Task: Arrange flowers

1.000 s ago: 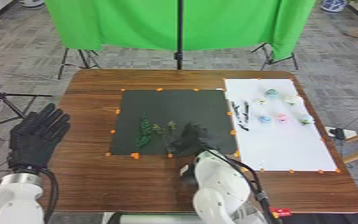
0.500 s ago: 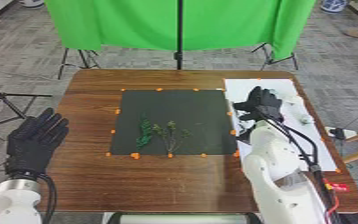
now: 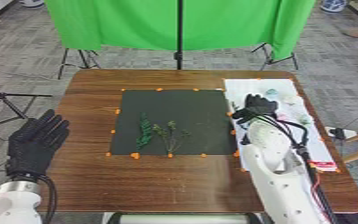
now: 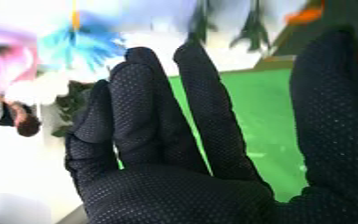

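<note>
Right hand [image 3: 257,106] is being held open, empty, over white sheet [image 3: 245,86], presumably for pickup; blue flower [image 4: 79,41] and pink flower [image 4: 8,62] are being stored there. Leafy sprig [image 3: 144,132] is being displayed on black mat [image 3: 171,106], likely as backing. Left hand [image 3: 35,146] is being held clear, open.

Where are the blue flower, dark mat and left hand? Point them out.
Blue flower [image 4: 79,44]: right wrist view, its petals.
Dark mat [image 3: 171,106]: head view, bare far part.
Left hand [image 3: 33,150]: head view, glove's middle.
</note>
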Robot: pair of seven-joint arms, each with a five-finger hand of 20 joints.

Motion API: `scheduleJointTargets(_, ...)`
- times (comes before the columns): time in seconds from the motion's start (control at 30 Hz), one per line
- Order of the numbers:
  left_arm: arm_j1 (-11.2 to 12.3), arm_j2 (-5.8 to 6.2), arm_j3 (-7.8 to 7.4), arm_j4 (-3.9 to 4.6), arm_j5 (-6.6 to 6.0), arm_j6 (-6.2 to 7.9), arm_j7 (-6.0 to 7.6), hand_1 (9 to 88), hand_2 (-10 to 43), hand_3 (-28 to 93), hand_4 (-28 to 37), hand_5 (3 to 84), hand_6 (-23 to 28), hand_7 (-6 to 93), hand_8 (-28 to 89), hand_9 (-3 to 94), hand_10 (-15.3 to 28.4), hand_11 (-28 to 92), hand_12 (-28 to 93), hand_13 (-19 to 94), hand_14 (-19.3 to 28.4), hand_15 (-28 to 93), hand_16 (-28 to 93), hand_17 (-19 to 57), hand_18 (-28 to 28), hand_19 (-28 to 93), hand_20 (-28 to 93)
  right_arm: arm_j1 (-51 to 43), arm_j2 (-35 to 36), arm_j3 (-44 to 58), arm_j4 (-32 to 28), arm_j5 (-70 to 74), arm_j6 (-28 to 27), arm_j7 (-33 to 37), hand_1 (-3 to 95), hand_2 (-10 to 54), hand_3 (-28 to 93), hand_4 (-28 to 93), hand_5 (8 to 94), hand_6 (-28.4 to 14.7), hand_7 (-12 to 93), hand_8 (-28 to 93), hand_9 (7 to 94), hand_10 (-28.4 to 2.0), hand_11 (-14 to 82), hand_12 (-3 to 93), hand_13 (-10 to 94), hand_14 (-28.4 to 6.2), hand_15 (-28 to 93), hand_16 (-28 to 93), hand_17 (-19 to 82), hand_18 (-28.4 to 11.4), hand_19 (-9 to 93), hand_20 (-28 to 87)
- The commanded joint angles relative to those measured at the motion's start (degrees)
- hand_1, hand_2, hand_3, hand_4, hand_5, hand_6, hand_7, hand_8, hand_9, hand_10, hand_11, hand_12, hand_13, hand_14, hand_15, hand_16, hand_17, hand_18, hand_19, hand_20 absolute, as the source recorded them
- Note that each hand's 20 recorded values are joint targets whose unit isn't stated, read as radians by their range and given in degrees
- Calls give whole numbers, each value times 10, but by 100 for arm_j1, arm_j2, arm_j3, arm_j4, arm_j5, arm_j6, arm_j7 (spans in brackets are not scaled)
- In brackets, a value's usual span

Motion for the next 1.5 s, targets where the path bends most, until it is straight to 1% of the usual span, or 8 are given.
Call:
scheduleJointTargets(0.03,46,-14,135,10,-11,122,-124,309,144,740,-244,464,97,91,-79,393,142,174,124,304,152,389,-54,-36,144,311,154,143,-291,-103,421,-292,-109,-11,425,-95,639,-277,625,-117,122,-71,642,-239,162,173,464,-265,730,375,275,-284,848,564)
scheduleJointTargets(0.2,39,-25,137,15,-19,152,-132,310,143,741,-245,464,97,92,-78,393,142,175,124,304,153,390,-54,-37,145,312,154,-70,-354,-148,483,-473,43,-186,561,-95,742,-281,622,-80,239,-80,674,-190,198,180,506,-228,738,413,296,-284,870,553)
scheduleJointTargets(0.33,10,-15,170,-17,-74,323,-219,312,142,741,-244,466,98,92,-78,393,141,178,125,304,153,392,-55,-36,145,312,154,-310,-423,-157,616,-776,349,-383,678,-95,631,-282,651,-49,326,129,790,-120,108,357,561,-188,705,536,314,-274,875,546)
scheduleJointTargets(0.5,-43,-39,230,1,-204,347,-237,316,132,744,-237,469,100,98,-77,395,144,182,126,305,154,398,-54,-37,145,314,154,-489,-435,-207,707,-946,981,-536,708,-95,619,-282,709,-9,431,161,880,-88,129,431,633,-161,699,579,349,-268,881,545)
scheduleJointTargets(0.8,32,-32,238,-67,-305,576,-123,320,125,745,-235,477,103,106,-81,397,146,193,126,305,158,418,-55,-38,147,325,158,-455,-150,-389,228,-650,2338,-310,702,-95,664,-283,767,-13,401,172,897,-95,130,468,653,-160,701,613,376,-278,894,546)
scheduleJointTargets(1.1,90,125,140,-139,-304,566,-62,320,125,747,-237,478,103,109,-82,398,147,199,124,306,158,429,-61,-39,148,329,160,-747,-221,-867,-992,-155,1252,-31,695,-95,680,-281,776,-14,382,194,892,-99,133,479,653,-165,703,615,374,-281,896,543)
scheduleJointTargets(1.37,-7,211,210,-92,-293,578,-118,319,128,745,-240,478,102,109,-83,399,147,198,123,306,158,430,-63,-38,148,329,160,-1161,-740,-1084,-969,-210,1196,260,690,-95,671,-270,763,-15,383,202,883,-101,136,475,645,-170,708,606,366,-283,899,543)
scheduleJointTargets(1.5,-22,251,264,-138,-453,784,-78,318,129,747,-240,477,102,110,-83,399,147,199,123,306,158,432,-63,-38,147,330,160,-1146,-764,-1153,-737,-517,1358,280,688,-95,669,-271,755,-16,389,204,876,-102,141,473,644,-172,713,597,365,-283,900,540)
